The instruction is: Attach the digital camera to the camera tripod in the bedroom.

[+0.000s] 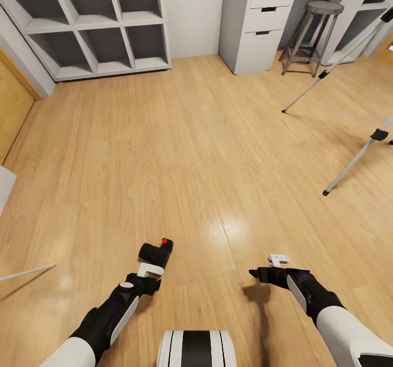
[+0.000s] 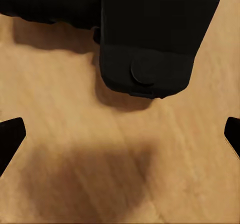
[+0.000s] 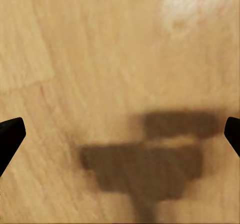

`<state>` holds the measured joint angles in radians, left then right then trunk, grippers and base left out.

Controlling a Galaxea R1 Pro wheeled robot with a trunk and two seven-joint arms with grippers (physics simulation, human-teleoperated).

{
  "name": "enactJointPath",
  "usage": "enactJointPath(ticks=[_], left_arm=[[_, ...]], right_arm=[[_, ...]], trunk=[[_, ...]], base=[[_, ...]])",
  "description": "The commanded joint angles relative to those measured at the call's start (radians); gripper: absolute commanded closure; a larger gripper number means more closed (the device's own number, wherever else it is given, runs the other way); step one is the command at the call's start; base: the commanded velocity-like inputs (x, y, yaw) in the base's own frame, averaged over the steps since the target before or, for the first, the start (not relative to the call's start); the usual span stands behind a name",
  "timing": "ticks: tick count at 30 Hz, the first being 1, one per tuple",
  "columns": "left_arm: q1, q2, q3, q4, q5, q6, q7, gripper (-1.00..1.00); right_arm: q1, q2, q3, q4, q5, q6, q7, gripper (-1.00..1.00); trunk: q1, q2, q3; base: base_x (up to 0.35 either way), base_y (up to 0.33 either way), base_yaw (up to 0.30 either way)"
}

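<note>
The small black compact digital camera with a red dot (image 1: 157, 252) is lying on the light wood floor (image 1: 207, 154), well apart from the silver-legged camera tripod (image 1: 357, 159), while the left gripper (image 1: 148, 272) is hovering just beside it and the right gripper (image 1: 273, 266) is hanging nearby, both with fingers spread.

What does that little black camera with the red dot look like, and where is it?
The digital camera is small, matte black and boxy with rounded edges, and it has a bright red dot on top. It sits on the light wood floor, just ahead of the left gripper. In the left wrist view it looks like a dark block with a round flap on one face, casting a soft shadow. Whether the gripper touches it is unclear.
</note>
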<state>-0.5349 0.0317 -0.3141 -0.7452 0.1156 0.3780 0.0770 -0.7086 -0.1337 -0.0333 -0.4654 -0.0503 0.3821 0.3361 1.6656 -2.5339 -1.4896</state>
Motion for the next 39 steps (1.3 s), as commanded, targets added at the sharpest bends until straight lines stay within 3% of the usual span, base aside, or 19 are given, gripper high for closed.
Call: enactJointPath(ticks=[1,35,39], left_arm=[[0.000,0.001,-0.006,-0.001,0.010,0.005,0.008,-1.00],[0.000,-0.001,-0.011,0.016,0.010,0.008,-0.006,-1.00],[0.000,-0.001,-0.026,0.025,0.009,0.008,-0.008,-1.00]], right_arm=[[0.000,0.000,-0.004,-0.002,-0.005,0.008,0.003,-1.00],[0.000,0.000,-0.002,-0.001,-0.004,0.009,0.002,-1.00],[0.000,0.000,-0.002,-0.001,-0.004,0.009,0.003,-1.00]], trunk=[[0.000,0.000,-0.001],[0.000,0.000,-0.001],[0.000,0.000,-0.001]], base=[[0.204,0.000,0.000],[0.015,0.000,0.000],[0.000,0.000,0.000]])
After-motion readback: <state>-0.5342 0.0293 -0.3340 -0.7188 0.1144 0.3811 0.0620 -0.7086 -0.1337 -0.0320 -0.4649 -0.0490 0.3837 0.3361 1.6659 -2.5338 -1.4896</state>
